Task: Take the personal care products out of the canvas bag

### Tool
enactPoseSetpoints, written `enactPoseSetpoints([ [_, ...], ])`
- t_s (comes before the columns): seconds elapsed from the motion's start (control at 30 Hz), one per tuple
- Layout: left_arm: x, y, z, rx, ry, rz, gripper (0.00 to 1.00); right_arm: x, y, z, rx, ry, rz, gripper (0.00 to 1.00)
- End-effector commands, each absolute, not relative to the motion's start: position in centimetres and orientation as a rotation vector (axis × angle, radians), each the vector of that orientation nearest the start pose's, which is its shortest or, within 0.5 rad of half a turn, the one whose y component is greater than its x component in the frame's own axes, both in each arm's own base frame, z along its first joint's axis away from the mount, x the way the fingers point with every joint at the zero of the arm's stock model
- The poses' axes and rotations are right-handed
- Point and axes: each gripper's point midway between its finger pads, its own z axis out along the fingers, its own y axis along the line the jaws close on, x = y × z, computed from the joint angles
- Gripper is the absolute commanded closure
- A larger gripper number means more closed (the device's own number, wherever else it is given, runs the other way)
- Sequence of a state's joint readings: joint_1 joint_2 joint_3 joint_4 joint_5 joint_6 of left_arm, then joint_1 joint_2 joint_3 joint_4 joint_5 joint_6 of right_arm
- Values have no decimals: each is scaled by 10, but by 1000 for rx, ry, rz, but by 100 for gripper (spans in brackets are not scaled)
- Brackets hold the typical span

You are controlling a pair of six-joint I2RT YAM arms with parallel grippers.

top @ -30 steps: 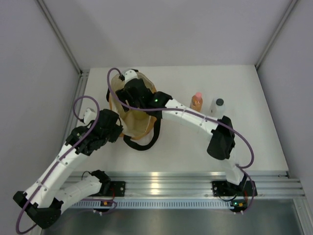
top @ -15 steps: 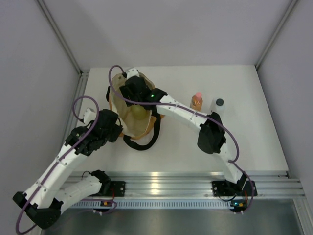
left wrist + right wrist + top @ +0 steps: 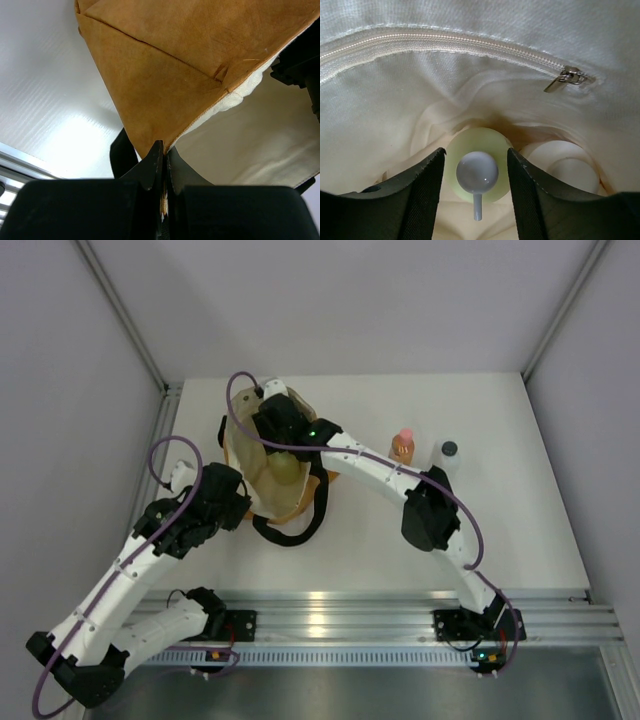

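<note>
Contents remaining: yellow-green bottle deep inside canvas bag, beside cream jar. Right gripper straddles its body; whether it pinches cannot be told. Left gripper is clamped on the bag's edge. Judged light, rigid, slippery: grip mid-body, below cap.

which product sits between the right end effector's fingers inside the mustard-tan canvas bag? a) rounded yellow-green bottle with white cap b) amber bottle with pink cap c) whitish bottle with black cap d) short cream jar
A: in the right wrist view the rounded yellow-green bottle with white cap sits between the fingers of the right end effector, with the short cream jar beside it, outside them.
</note>
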State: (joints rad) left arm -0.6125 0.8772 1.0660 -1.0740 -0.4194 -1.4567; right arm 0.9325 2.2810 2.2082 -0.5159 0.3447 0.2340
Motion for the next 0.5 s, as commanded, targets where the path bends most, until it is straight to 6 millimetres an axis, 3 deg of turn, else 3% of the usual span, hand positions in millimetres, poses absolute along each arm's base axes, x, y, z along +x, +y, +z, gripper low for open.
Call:
enactPoseSetpoints([
  [0.0,216,-113,235,-1139,2089,-535,100,412,468,167,-525,2122,338,49],
  [0.47,215,-111,237,-1139,2078,-540,100,403,455,142,-513,2197,289,53],
])
